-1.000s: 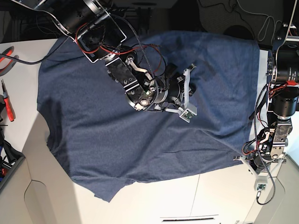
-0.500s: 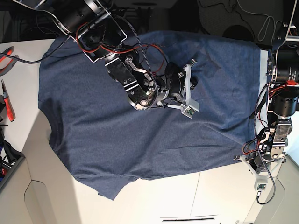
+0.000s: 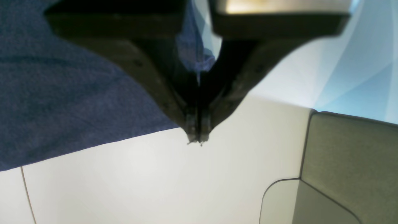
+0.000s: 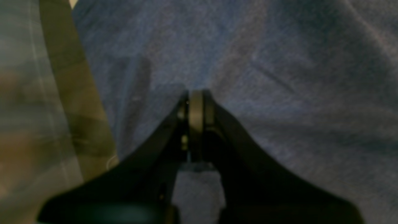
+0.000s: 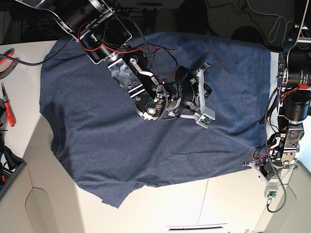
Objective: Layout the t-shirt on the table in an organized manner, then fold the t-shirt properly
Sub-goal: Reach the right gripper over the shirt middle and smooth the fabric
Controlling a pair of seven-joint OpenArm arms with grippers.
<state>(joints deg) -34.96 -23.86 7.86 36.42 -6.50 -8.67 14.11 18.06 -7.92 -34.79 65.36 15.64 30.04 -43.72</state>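
The navy-blue t-shirt (image 5: 107, 121) lies spread over the white table (image 5: 184, 204), plain side up, with one corner folded at its lower edge. My right gripper (image 4: 194, 95) is shut with nothing visible between its tips, low over the middle of the t-shirt (image 4: 279, 77). Its arm (image 5: 146, 92) reaches in from the upper left. My left gripper (image 3: 198, 137) is shut at the t-shirt's (image 3: 62, 93) right-hand lower corner, and blue cloth shows pinched between its fingers (image 3: 161, 81). In the base view a taut crease runs from mid-shirt to the left gripper (image 5: 258, 167).
Red-handled pliers (image 5: 8, 109) and another red tool (image 5: 5, 60) lie at the table's left edge. A grey lower panel (image 3: 351, 161) borders the table beside the left gripper. A thin seam (image 3: 28, 193) crosses the tabletop. Cables hang along the back.
The right gripper has risen a little over the middle of the shirt. The left arm and its corner of the shirt have stayed put.
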